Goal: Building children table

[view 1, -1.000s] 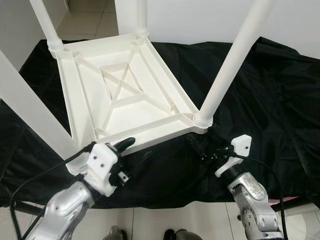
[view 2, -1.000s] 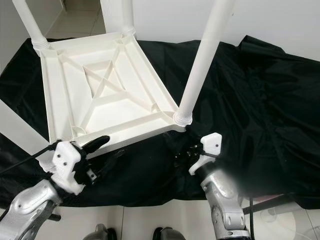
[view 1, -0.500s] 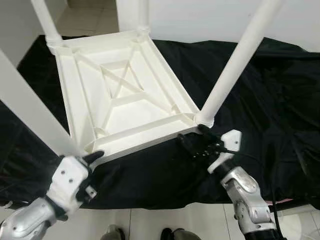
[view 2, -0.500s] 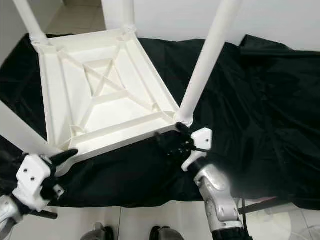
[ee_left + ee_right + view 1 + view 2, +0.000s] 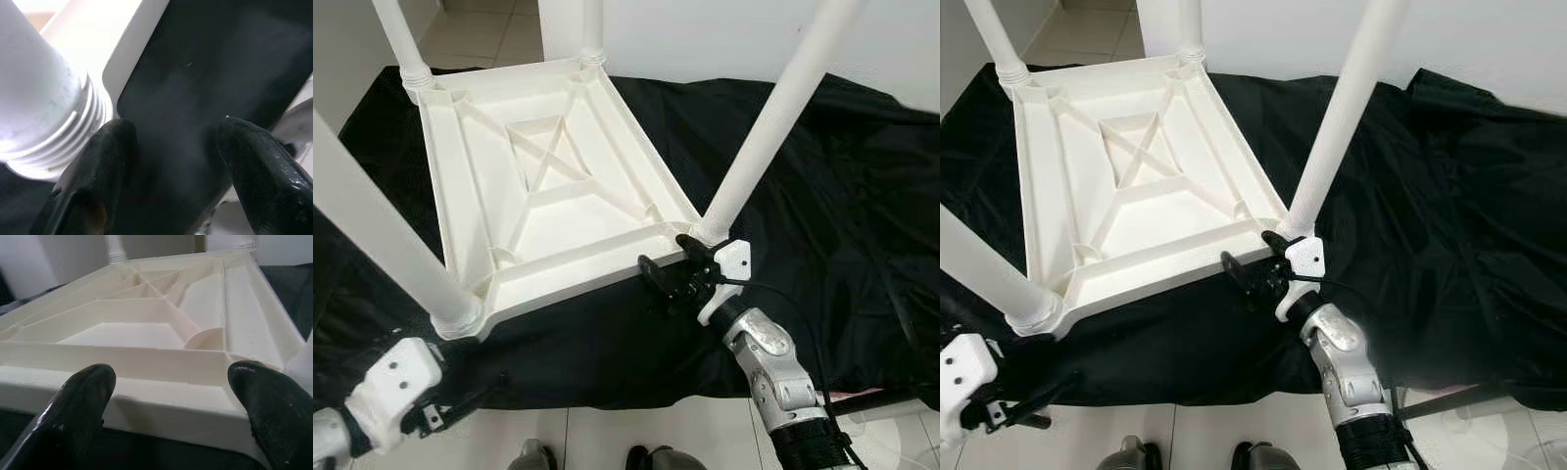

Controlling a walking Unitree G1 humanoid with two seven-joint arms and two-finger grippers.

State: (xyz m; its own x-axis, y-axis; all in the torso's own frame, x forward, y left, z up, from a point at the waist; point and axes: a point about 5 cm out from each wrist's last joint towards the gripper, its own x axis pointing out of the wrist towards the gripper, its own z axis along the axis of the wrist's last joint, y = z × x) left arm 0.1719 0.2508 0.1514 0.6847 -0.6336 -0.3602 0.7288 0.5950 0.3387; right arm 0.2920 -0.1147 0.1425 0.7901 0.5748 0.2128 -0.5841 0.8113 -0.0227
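Just beyond right pincer (image 5: 668,269): upturned table (image 5: 548,186).

The upturned table (image 5: 548,186) filling the upper left is looking like smooth, matt white plastic, its legs (image 5: 766,127) the same, ridged at the threaded collars. The black cloth (image 5: 842,196) across the middle is creasing with a faint sheen. The right gripper (image 5: 166,396) is showing glossy black fingers (image 5: 78,401); the arm (image 5: 773,362) at lower right is gleaming like brushed silver metal.

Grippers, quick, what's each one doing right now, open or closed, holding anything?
Left gripper: open, holding nothing, low beside the near-left table leg.
Right gripper: open, holding nothing, facing the upturned table top's near edge.
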